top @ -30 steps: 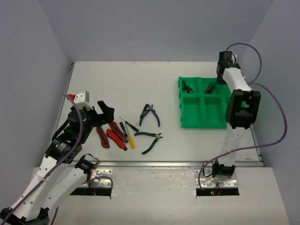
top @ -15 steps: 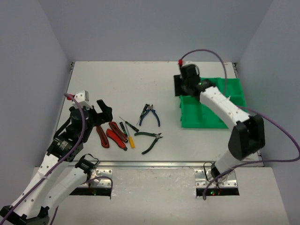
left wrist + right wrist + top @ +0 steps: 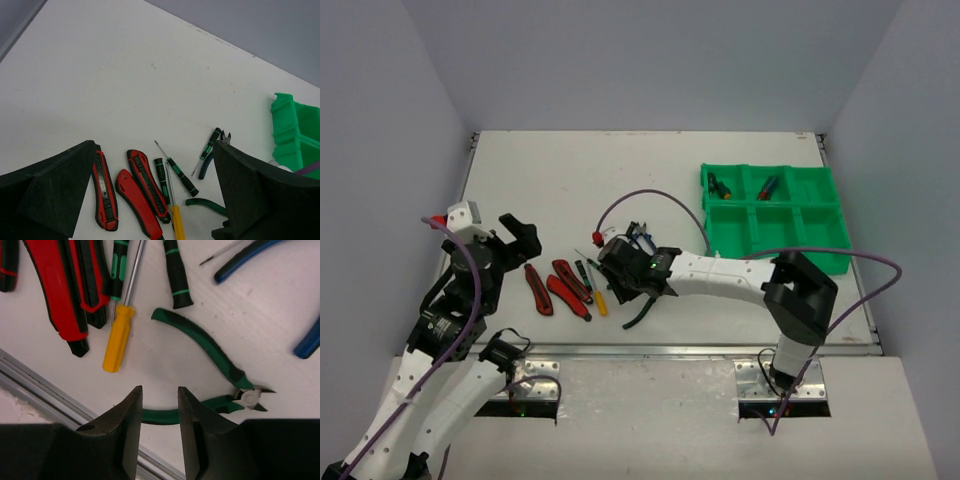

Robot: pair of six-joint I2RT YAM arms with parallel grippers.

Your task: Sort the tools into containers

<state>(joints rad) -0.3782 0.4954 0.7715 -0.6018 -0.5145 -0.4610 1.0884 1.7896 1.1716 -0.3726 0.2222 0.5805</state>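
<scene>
The right end effector [image 3: 159, 407] hangs low over the green pliers [image 3: 210, 347]. Its two black fingers [image 3: 127, 425] are narrowly apart and clamped on nothing. The pliers' near handle shows in the gap, running from finger to finger and not across the closing line. We judge that a turn of the wrist is needed before a squeeze can catch it.

The left end effector [image 3: 154, 150] waits with its fingers wide apart above the red cutters [image 3: 142, 180], touching none of them. It idles high up, pointing nearly level, while the right arm works the pliers.

Most tools lie loose on the white tabletop [image 3: 570, 170], well apart from the tray [image 3: 820, 215]. Only two small tools [image 3: 720, 186] sit in the tray's far compartments, so the sorting is barely begun.

The pliers have curved, dipped handles in dark green and a bare steel pivot. The yellow screwdriver [image 3: 118, 337] has a smooth, blocky handle on a thin steel shaft. The cutters are flat, with red shells edged in black. The blue pliers [image 3: 250, 255] lie beside the green ones. The tray is glossy moulded plastic with straight dividing walls.
</scene>
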